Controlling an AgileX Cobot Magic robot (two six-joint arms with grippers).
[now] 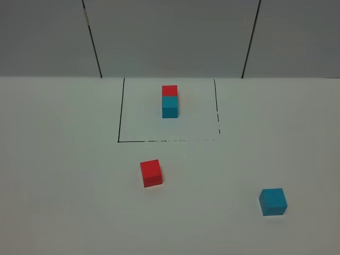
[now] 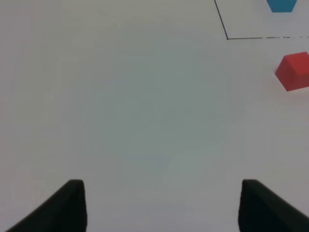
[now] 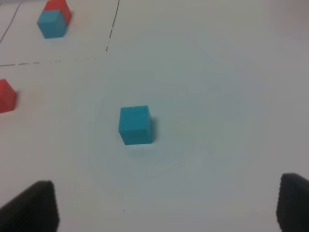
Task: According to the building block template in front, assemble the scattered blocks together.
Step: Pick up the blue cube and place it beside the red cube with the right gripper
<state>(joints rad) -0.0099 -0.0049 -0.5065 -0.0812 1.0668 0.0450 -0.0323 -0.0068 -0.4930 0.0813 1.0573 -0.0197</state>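
Observation:
The building block template (image 1: 170, 101), a red cube joined to a cyan-blue cube, lies inside a black-outlined rectangle at the back; it also shows in the right wrist view (image 3: 53, 19). The scattered red cube (image 1: 151, 173) lies in front of the rectangle, left of centre. The scattered cyan-blue cube (image 1: 273, 201) lies at the front right. My left gripper (image 2: 164, 208) is open and empty over bare table, with the red cube (image 2: 294, 71) off to one side. My right gripper (image 3: 164, 205) is open and empty, a little short of the cyan-blue cube (image 3: 135, 125). Neither gripper shows in the exterior high view.
The black outline (image 1: 119, 111) marks the template's area on the white table; its front line is partly dashed. A grey panelled wall (image 1: 170, 37) stands behind the table.

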